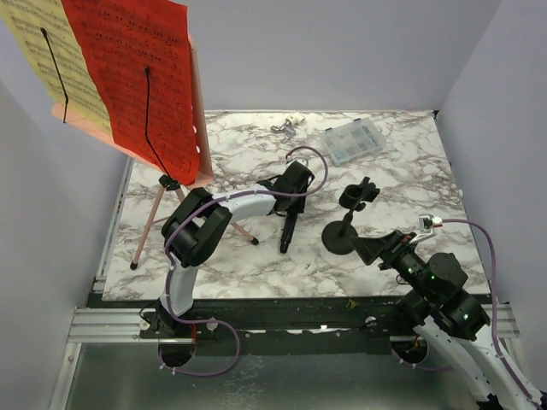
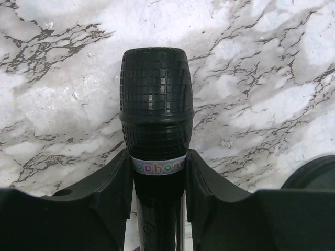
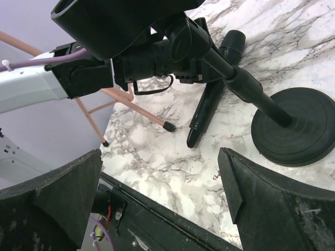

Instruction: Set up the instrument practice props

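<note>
The left gripper [image 2: 158,159] is half closed, its fingers pressed against both sides of the mic [image 2: 157,99] just below the head. The mic's tail rests on the table [image 1: 256,273] near its centre. The right gripper [image 3: 159,157] gapes wide and empty, at 4 o'clock of the mic stand [image 1: 340,235], which is at 3 o'clock of the mic.
</note>
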Robot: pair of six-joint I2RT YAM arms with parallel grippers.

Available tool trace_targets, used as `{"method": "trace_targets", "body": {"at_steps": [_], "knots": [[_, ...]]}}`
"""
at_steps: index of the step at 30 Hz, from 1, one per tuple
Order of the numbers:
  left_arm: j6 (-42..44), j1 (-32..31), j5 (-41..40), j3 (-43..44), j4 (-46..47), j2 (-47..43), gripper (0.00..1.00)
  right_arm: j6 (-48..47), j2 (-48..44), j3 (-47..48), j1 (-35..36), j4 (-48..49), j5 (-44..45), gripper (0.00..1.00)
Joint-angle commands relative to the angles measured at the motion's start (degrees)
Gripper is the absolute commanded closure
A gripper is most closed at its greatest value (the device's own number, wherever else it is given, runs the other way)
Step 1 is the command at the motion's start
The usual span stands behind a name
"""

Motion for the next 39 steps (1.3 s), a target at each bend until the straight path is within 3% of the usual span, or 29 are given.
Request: {"method": "trace_targets", "body": {"at_steps": [1,6,17,22,26,29,34,39], "knots": [[0.5,-0.53,5.24,-5.26,-2.56,-0.9,0.67,-0.13,-0.03,0.61,0.18,-0.48,0.21,0.0],[-1.49,-0.86,8.48,-12.74,-1.81,-11.52,0.82,-1.1,-1.0,0.98,0.13,-0.06,2.78,0.0],[-2.8,-1.39,19.57,-29.62,6.49,-41.89,0.92,-2.83,-1.25,0.6,0.18,0.97,1.95,0.0],[-4.38,-1.48,26.4,-38.43,16.46,-55.24,0.93,-6.23,-1.23,0.5,0.11,3.39,-3.2,0.0],[-6.81,-1.58,31.03,-45.25,24.33,-63.62,0.96,-11.67,-0.8,-0.99,0.18,8.67,-13.36,0.0],[-7.93,-1.66,32.39,-48.9,28.18,-68.78,0.99,-14.64,4.42,-1.6,0.13,13.56,-21.3,0.0],[-9.18,-1.67,29.3,-53.2,30.65,-76.31,1.0,-15.47,24.48,-1.34,0.25,28.54,-37.81,0.0],[-11.02,-1.67,25.47,-55.52,31.54,-82.08,1.0,-16.71,32.42,-1.34,2.2,43.01,-37.06,0.0]]}}
